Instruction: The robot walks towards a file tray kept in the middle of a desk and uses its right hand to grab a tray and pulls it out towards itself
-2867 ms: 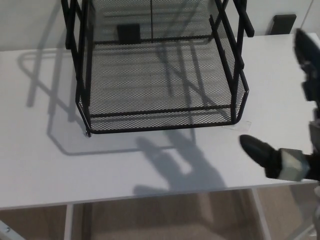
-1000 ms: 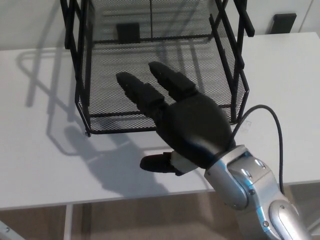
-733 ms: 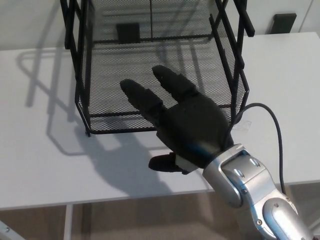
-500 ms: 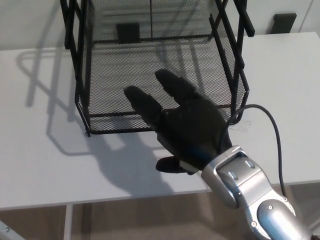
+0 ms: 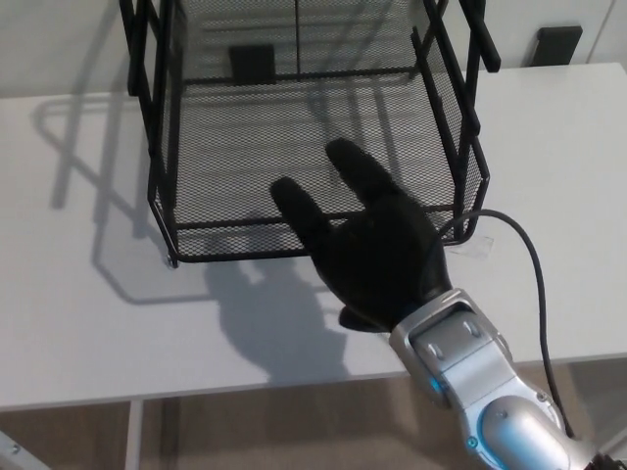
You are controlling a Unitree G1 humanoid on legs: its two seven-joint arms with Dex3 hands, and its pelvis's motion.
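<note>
A black wire-mesh file tray (image 5: 245, 137) stands on the white desk (image 5: 78, 294), its bottom tray's front rim (image 5: 235, 240) facing me. My right hand (image 5: 377, 255) reaches in from the lower right, palm down, with its two fingers (image 5: 299, 211) stretched over that front rim and above the mesh floor. The fingers are spread apart and hold nothing. The thumb is mostly hidden below the palm. My left hand is out of the picture.
A black cable (image 5: 524, 264) loops from the silver wrist (image 5: 456, 348) over the desk's right side. The desk's near edge (image 5: 196, 392) runs along the bottom, with floor below. Two small black blocks (image 5: 556, 44) sit at the back.
My right hand came in from the right edge and reached over the tray's front rim. In the last second it has drawn right and toward me, its thumb slipping under the palm.
</note>
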